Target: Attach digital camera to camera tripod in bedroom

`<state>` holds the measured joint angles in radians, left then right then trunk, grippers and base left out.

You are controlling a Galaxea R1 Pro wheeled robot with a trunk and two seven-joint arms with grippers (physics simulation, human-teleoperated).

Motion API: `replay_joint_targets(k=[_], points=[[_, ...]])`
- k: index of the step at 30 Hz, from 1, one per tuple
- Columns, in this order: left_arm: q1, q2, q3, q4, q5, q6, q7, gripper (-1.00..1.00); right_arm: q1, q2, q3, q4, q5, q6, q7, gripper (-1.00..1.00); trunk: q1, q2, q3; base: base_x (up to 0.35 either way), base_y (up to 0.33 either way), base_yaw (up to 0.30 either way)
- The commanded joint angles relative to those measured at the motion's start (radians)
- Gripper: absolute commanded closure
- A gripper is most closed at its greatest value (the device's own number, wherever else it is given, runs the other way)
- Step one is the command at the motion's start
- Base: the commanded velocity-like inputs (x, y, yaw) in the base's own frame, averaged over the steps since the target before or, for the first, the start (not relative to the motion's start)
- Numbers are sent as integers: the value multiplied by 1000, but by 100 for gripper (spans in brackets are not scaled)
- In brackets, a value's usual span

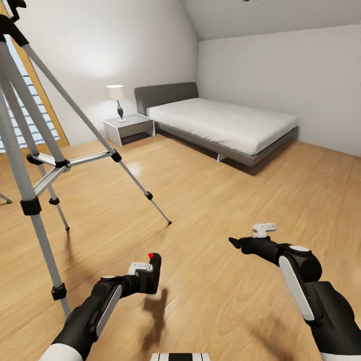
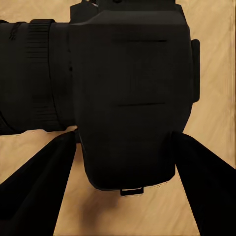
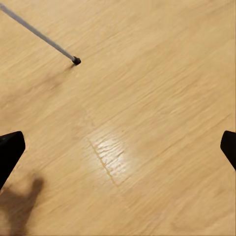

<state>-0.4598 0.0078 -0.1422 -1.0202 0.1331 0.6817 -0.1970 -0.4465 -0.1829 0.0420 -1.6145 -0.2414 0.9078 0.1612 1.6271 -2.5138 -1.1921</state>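
Observation:
My left gripper [image 1: 150,273] is shut on the digital camera [image 1: 154,271], a small black box with a red button on top, held low above the wood floor. In the left wrist view the camera [image 2: 130,93] sits between my two dark fingers [image 2: 37,187], its lens barrel sticking out sideways. The camera tripod [image 1: 30,150] stands at the left on silver-grey legs with black joints; its head is cut off by the picture's top edge. One tripod foot [image 3: 76,60] shows in the right wrist view. My right gripper [image 1: 235,242] hangs open over bare floor, nothing between its fingers.
A grey bed with a white mattress [image 1: 225,123] stands against the far wall. Beside it a white bedside table [image 1: 129,127] carries a lamp [image 1: 117,100]. A window with a wooden frame [image 1: 30,110] lies behind the tripod. Light wood floor [image 1: 240,200] stretches between me and the bed.

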Motion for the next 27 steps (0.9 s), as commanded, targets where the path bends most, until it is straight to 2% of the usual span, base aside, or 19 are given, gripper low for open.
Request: replay_joint_targets(k=[1,5,6,8,11,18,21,27], points=[[17,0,6,-34,10,13,8,100,0,-6,-14,-1,3,3,51,-100,-1,0,3,0,0,0],[70,-2,22,-110,13,28,20,100,3,-23,-59,-1,3,-1,226,-100,-2,1,19,0,0,0],[70,-2,22,-110,13,28,20,100,3,-23,-59,-1,3,-1,226,-100,-3,1,22,0,0,0],[86,-8,26,-128,13,30,24,100,6,-37,-73,-1,3,-2,288,-100,-4,2,30,0,0,0],[108,-21,29,-150,12,31,30,100,11,-62,-86,-1,4,-8,345,-100,-5,2,42,0,0,0],[142,-38,30,-182,13,34,62,100,21,-87,-97,-1,4,-55,392,-100,-8,4,69,0,0,0],[145,-43,29,-184,14,35,68,100,21,-89,-97,-1,4,-72,397,-100,-10,5,80,0,0,0],[150,-75,11,-179,13,38,74,100,24,-86,-97,-1,4,-94,405,-100,-12,6,104,0,0,0]])
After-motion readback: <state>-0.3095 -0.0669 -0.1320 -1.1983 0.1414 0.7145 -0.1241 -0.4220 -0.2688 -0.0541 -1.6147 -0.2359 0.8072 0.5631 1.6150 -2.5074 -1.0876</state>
